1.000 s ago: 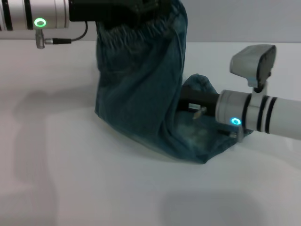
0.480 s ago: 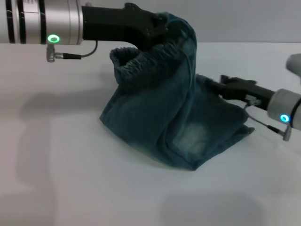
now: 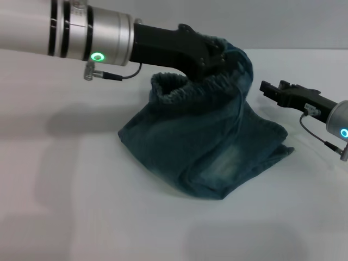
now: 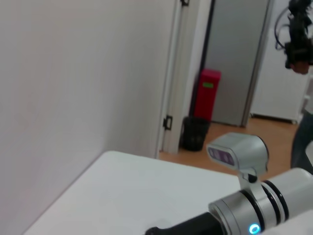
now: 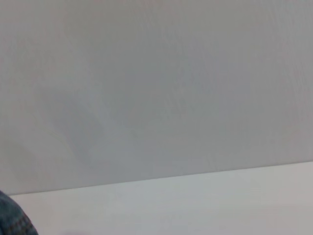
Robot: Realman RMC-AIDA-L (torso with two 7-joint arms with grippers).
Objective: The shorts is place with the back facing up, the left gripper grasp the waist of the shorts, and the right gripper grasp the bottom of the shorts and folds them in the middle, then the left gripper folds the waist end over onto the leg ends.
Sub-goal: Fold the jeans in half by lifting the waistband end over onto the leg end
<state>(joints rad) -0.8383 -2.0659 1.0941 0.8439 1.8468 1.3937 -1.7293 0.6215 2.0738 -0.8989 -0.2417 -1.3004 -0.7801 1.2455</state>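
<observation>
With the waist of the shorts [image 3: 187, 89] held pinched in the left tool [image 3: 217, 58] above the heap on the surface [image 3: 81, 206], the band is best carried low across the shorts [image 3: 201, 147], while the empty right tool [image 3: 272, 89] waits beside them, its opening unclear.

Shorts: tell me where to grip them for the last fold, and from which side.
Grip the shorts at the waist of the shorts, coming from the robot's left. It's raised and bunched, so easy to pinch; the left end effector is already there.
</observation>
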